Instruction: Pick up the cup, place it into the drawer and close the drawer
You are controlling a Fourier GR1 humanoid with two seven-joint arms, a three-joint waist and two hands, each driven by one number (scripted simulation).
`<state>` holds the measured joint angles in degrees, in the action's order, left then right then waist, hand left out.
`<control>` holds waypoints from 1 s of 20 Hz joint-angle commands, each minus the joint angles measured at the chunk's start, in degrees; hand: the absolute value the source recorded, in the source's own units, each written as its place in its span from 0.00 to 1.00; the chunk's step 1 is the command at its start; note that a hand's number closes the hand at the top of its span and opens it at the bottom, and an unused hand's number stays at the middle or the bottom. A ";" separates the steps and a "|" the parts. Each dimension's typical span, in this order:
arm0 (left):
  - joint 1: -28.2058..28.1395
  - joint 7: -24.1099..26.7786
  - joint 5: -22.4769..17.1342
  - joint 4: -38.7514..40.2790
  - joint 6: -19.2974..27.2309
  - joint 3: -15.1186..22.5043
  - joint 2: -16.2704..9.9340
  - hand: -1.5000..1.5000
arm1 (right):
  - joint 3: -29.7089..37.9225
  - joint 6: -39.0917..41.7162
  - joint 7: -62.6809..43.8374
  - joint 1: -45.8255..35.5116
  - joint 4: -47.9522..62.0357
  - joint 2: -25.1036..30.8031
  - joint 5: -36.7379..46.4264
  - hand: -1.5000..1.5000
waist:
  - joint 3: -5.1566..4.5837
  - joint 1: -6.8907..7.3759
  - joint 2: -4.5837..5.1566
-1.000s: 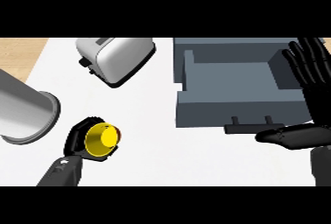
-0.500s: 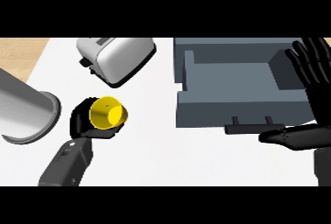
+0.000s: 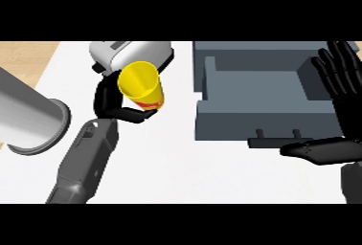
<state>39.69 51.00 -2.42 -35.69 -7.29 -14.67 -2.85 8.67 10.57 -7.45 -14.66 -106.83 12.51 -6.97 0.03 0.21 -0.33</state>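
Cup [image 3: 142,87] sits pinched in the left robot hand [image 3: 113,103] above the tabletop [image 3: 176,162], left of the open drawer [image 3: 258,103], so it should travel right, kept upright, into the drawer.

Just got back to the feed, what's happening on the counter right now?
The left hand has its fingers curled round the yellow cup and holds it above the white counter, in front of the toaster. The grey drawer stands open to its right, with nothing visible inside. The right hand is open, fingers up, at the right edge beside the drawer. A large metal cylinder lies at the left. The cup is not yet in the drawer.
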 commanded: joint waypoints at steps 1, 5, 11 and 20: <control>4.25 -9.49 -0.35 -8.06 1.28 2.85 2.39 1.00 | 2.16 1.22 2.18 1.83 0.33 0.80 -1.39 0.00 | 0.05 0.22 -0.15; 11.02 -17.65 -4.12 -11.16 8.04 8.85 2.80 1.00 | 0.04 1.68 2.11 1.66 1.33 0.09 -0.28 0.00 | 0.02 -0.53 -0.07; 19.07 -27.37 -6.96 -12.23 17.87 16.83 2.84 1.00 | -1.71 -1.10 0.31 0.07 -0.56 -1.47 2.03 0.00 | -0.02 -1.40 0.23; 34.82 -36.67 -10.45 5.12 27.70 20.50 2.85 1.00 | -0.01 0.64 0.42 -3.52 2.30 0.04 -0.50 0.00 | 0.02 -3.66 0.91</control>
<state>69.83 17.17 -10.37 -36.78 16.26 2.69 -0.03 9.09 11.36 -4.33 -16.13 -103.56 12.52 -6.47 0.07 -2.29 0.37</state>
